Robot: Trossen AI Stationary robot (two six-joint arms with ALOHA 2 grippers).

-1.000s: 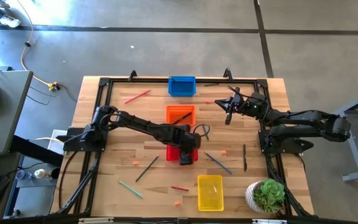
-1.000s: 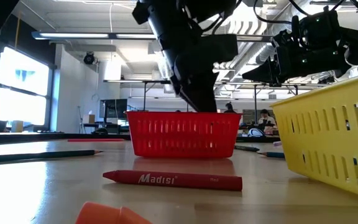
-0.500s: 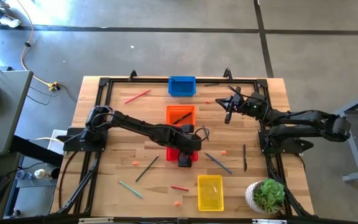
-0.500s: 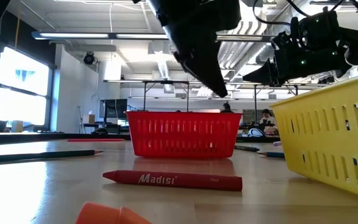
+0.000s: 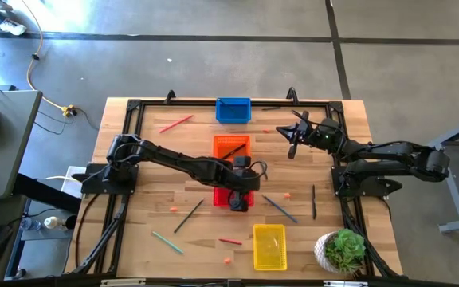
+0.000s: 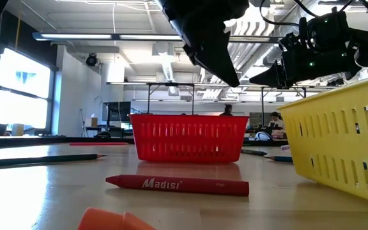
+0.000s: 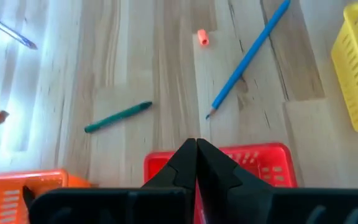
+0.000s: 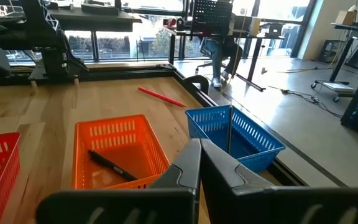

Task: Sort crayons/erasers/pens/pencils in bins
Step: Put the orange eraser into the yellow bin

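My left gripper [image 5: 239,201] is shut and empty, held above the red basket [image 5: 220,196], which stands on the table. In the left wrist view the shut fingertips [image 7: 196,147] hang over the red basket's far rim [image 7: 253,152]. My right gripper [image 5: 291,137] waits shut and empty at the far right, above the table; in its wrist view it [image 8: 199,147] faces the orange basket [image 8: 120,149], which holds a black pen [image 8: 110,163], and the blue basket [image 8: 235,135]. The yellow basket [image 5: 268,245] stands near the front edge. Tiny orange erasers [image 5: 287,194] [image 5: 173,210] [image 5: 228,260] lie loose.
A blue pencil [image 7: 247,59], a green crayon [image 7: 118,117] and an eraser [image 7: 202,38] lie on the table beyond the red basket. A red crayon [image 6: 177,184] and a dark pencil [image 5: 188,215] lie nearer the front. A black pen [image 5: 313,201] and a potted plant [image 5: 343,251] are on the right.
My left gripper has gone up from inside the red basket and now hangs clear above its rim. The basket has stayed in place.
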